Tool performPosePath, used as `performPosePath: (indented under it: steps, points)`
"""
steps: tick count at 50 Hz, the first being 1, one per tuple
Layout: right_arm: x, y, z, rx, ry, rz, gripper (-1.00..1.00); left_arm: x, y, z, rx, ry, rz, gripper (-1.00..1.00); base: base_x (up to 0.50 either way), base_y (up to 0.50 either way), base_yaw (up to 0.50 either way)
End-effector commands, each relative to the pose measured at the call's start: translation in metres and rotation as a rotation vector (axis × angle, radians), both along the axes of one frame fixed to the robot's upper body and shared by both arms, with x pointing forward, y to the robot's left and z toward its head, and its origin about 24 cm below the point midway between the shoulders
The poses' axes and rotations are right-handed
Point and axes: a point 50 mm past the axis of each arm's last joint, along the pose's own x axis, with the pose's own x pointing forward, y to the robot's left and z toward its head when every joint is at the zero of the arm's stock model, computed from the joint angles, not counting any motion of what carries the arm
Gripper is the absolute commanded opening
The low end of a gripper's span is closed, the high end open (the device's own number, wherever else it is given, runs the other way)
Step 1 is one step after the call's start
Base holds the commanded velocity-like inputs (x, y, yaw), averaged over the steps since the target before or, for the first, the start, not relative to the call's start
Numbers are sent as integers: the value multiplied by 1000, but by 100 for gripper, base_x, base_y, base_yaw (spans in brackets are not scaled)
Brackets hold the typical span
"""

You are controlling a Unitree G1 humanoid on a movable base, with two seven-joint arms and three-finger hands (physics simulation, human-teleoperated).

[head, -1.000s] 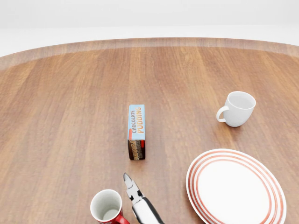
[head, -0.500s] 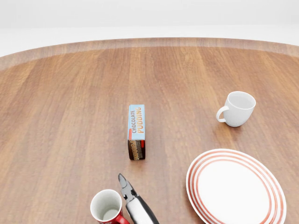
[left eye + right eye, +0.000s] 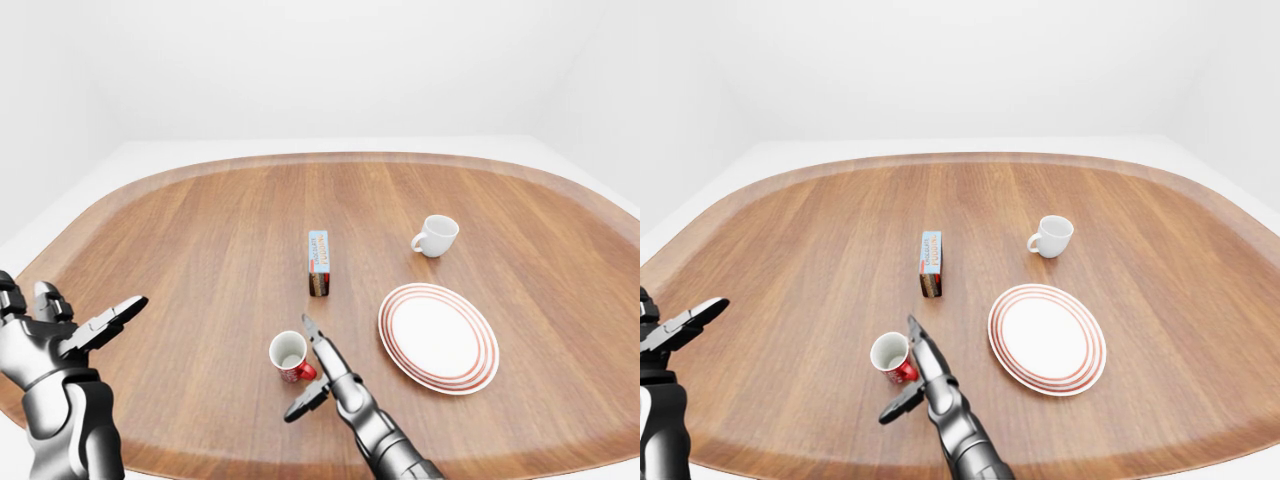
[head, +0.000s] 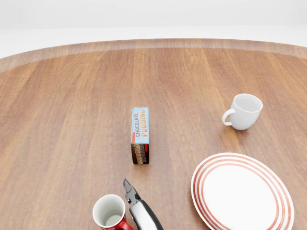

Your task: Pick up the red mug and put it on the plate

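Setting: white-walled room; oval wooden table (image 3: 200, 240) fills the frame.

Red mug (image 3: 289, 354): upright, lower centre of the left-eye view, mouth up.

Plate (image 3: 438, 337): red-ringed, right of the mug, well apart.

Right hand (image 3: 318, 372): just right of the mug, fingers spread wide, one finger pointing up-frame past the rim, another below the mug; nothing held. It is the nearer hand.

Left hand (image 3: 62, 336): lower left, fingers apart, holding nothing.

Also present: pudding box (image 3: 319, 262); white cup (image 3: 437, 235).
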Motion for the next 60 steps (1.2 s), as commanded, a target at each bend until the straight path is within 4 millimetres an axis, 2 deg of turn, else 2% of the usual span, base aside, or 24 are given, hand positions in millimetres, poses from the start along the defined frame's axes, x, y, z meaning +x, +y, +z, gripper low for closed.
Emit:
performPosePath:
  steps: [1, 17, 18, 19, 36, 38, 43, 45, 46, 49, 50, 51, 52, 55, 57, 58, 59, 60]
  points:
    - [1, -1, -13, -43, 70, -18, 100, -2, 0, 2, -3, -3, 0, 100, 0, 0, 0]
    - [-1, 1, -15, -53, 78, -13, 100, -2, -1, 2, -4, -3, -1, 100, 0, 0, 0]
    - [-1, 0, -14, -52, 71, -17, -56, -2, -1, 2, -4, -4, -1, 100, 0, 0, 0]
    - [-2, 0, -16, -50, 80, -12, -100, -2, -1, 3, -3, -4, -1, 100, 0, 0, 0]
    - [-1, 0, -9, -25, 44, -11, -100, 0, 0, -1, -4, -3, -1, 100, 0, 0, 0]
    - [0, 1, -3, -3, 19, -9, -100, -1, 0, 0, -4, -3, -1, 100, 0, 0, 0]
    - [17, -7, 42, 106, -161, -2, -100, 0, -1, -1, -4, -1, -4, 100, 0, 0, 0]
    - [26, -16, 57, 113, -187, -27, -100, 0, -1, -1, -5, -1, -4, 100, 0, 0, 0]
    - [38, -28, 73, 118, -214, -58, -100, -1, -1, 0, -5, -2, -3, 100, 0, 0, 0]
    - [54, -48, 101, 121, -304, -89, -100, -1, -2, 0, -5, -2, -5, 100, 0, 0, 0]
    - [66, -65, 119, 125, -373, -124, -100, -1, -2, 1, -4, -2, -7, 100, 0, 0, 0]
    - [73, -78, 129, 129, -408, -153, -100, -1, -2, 1, -4, -3, -6, 100, 0, 0, 0]
    - [81, -102, 145, 125, -464, -192, -100, -2, -1, 1, -6, -3, -3, 100, 0, 0, 0]
    - [92, -142, 158, 77, -508, -276, -100, -1, 0, 0, -8, 0, -2, 100, 0, 0, 0]
    - [92, -177, 170, 42, -546, -340, -100, 0, -2, 0, -4, 1, -5, 100, 0, 0, 0]
    - [92, -178, 170, 42, -547, -341, -100, 0, -2, 0, -4, 1, -5, 100, 0, 0, 0]
    - [89, -211, 164, -5, -514, -428, -100, -1, -2, 1, -3, 0, -5, 100, 0, 0, 0]
    - [86, -226, 159, -11, -493, -475, -100, -1, -2, 2, -2, 0, -5, 100, 0, 0, 0]
